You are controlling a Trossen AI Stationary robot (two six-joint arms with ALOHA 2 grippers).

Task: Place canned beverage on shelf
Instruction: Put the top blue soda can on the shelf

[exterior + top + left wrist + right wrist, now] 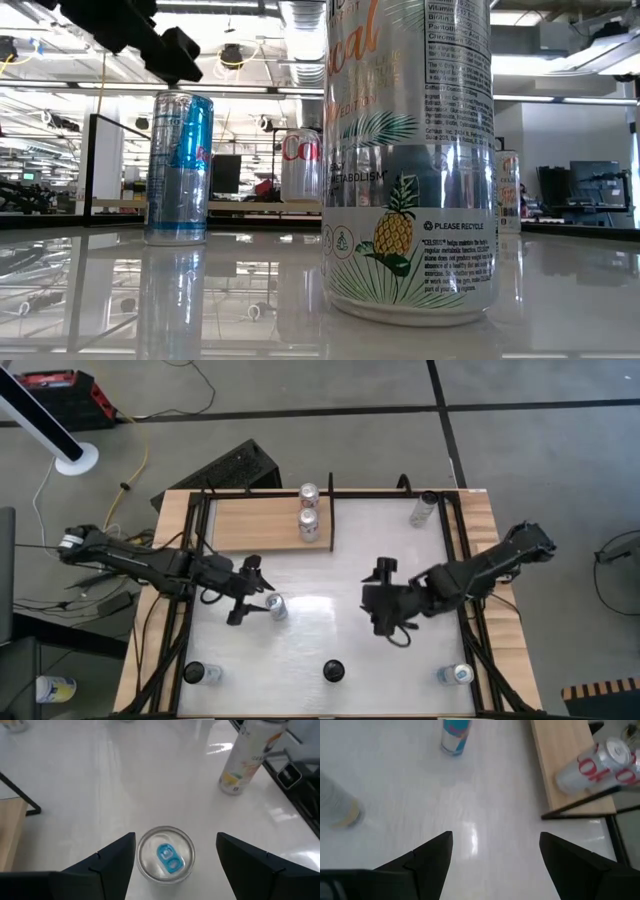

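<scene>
A slim silver-and-blue can (277,606) stands upright on the white table, left of centre. It also shows in the low view (178,165) and from above, with a blue tab, in the left wrist view (165,855). My left gripper (248,592) hangs above it, open. Its fingers (110,865) stand on either side of the can's top, and I see no touch. My right gripper (383,595) is open and empty over the table's middle right, as the right wrist view (495,840) shows. The wood-grain shelf (255,525) lies at the far left with two cans (309,510) standing on its right end.
More cans stand on the table: one at the far right (424,508), one at the near left (193,673), a pineapple-print one at the near middle (334,670) (410,160), and one at the near right (455,675). Black rails (330,520) edge the shelf.
</scene>
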